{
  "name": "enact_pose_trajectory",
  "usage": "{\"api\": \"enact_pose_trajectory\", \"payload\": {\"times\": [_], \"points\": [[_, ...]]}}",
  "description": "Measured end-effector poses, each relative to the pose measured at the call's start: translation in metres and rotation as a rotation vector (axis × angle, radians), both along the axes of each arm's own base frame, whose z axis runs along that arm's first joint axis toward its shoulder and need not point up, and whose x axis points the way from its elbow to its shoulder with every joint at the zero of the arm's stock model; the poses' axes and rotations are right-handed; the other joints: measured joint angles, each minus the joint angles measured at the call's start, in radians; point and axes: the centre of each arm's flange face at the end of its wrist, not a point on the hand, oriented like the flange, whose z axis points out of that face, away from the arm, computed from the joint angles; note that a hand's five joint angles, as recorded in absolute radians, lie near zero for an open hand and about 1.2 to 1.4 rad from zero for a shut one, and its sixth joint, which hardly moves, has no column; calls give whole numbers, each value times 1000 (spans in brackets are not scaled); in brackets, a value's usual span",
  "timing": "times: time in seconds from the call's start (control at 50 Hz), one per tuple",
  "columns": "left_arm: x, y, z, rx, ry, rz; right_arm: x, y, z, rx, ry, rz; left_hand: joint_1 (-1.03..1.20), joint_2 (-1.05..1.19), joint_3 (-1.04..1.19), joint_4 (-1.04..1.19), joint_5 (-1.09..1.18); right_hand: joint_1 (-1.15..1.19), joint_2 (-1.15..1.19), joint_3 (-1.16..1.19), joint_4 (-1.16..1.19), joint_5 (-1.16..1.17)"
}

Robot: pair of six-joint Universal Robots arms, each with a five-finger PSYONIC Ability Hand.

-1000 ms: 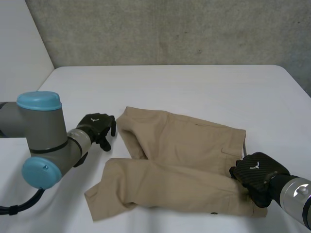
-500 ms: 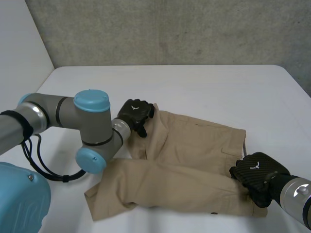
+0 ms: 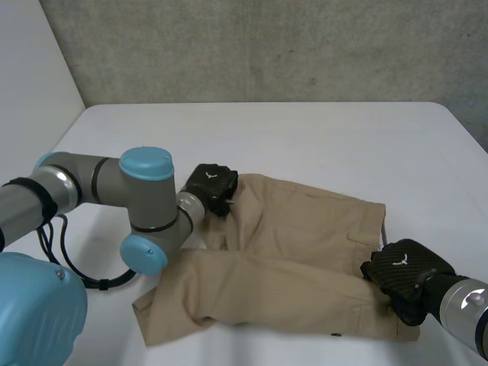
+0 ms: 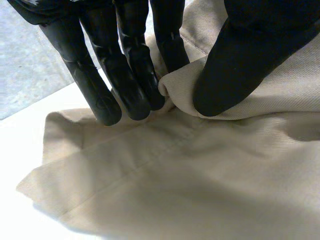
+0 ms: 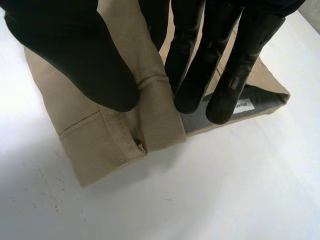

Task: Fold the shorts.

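Observation:
Tan shorts (image 3: 282, 259) lie spread across the middle of the white table (image 3: 320, 137), legs toward the left, waistband toward the right. My left hand (image 3: 211, 185) sits on the far leg's hem; in the left wrist view its fingers (image 4: 125, 75) and thumb pinch a fold of that cloth (image 4: 180, 85). My right hand (image 3: 406, 276) is at the near waistband corner. The right wrist view has its thumb (image 5: 80, 60) and fingers (image 5: 220, 65) closed on the waistband (image 5: 150, 100), beside a grey inner lining with a white label (image 5: 242, 106).
A grey concrete wall (image 3: 267, 46) stands behind the table's far edge. The left arm (image 3: 145, 206) reaches over the table's left side. Bare table lies beyond the shorts.
My left hand has moved to the far leg's hem and has closed on the cloth. The right hand has not moved.

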Motion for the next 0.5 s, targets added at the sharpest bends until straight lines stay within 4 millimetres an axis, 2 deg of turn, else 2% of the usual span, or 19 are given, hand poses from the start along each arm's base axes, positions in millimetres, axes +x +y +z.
{"api": "enact_pose_trajectory", "payload": {"times": [0.04, 0.06, 0.12, 0.14, 0.2, 0.28, 0.34, 0.4, 0.5], "points": [[2, 0, 3, -5, -7, 13, 0, 0, 0, 0, 0, 0, 0, 8, 9, 10, 0, 0, 0, 0, 0, 0], [9, 2, 14, -20, -31, 48, 0, 0, 0, -1, 0, 0, 0, 9, 12, 10, 0, 0, 0, 0, 0, 0], [15, 5, 24, -34, -51, 72, 0, -1, 0, -2, -1, 0, 0, 10, 12, 10, 0, 0, 0, 0, 0, 0], [23, 8, 35, -49, -69, 93, 0, -1, 1, -5, -1, 0, 0, 11, 12, 11, 0, 0, 0, 0, 0, 0], [35, 12, 49, -64, -88, 119, 0, -1, 1, -8, -2, 0, 0, 13, 14, 13, 0, 0, 0, 0, 0, 0], [65, 25, 68, -51, -122, 163, 1, -2, 1, -12, -1, 0, 0, 13, 14, 13, 0, 0, 0, 0, 0, 0], [78, 36, 68, -17, -146, 174, 1, -1, 0, -11, 0, 0, 0, 13, 14, 13, 0, 0, 0, 0, 0, 0], [92, 55, 59, 49, -185, 180, 1, -1, 0, -9, 2, 0, 0, 13, 14, 13, 0, 0, 0, 0, 0, 0], [99, 70, 52, 92, -211, 181, 1, 1, 0, -6, 2, 4, 0, 6, 6, 3, 0, 0, 0, 0, 0, 0]]}}
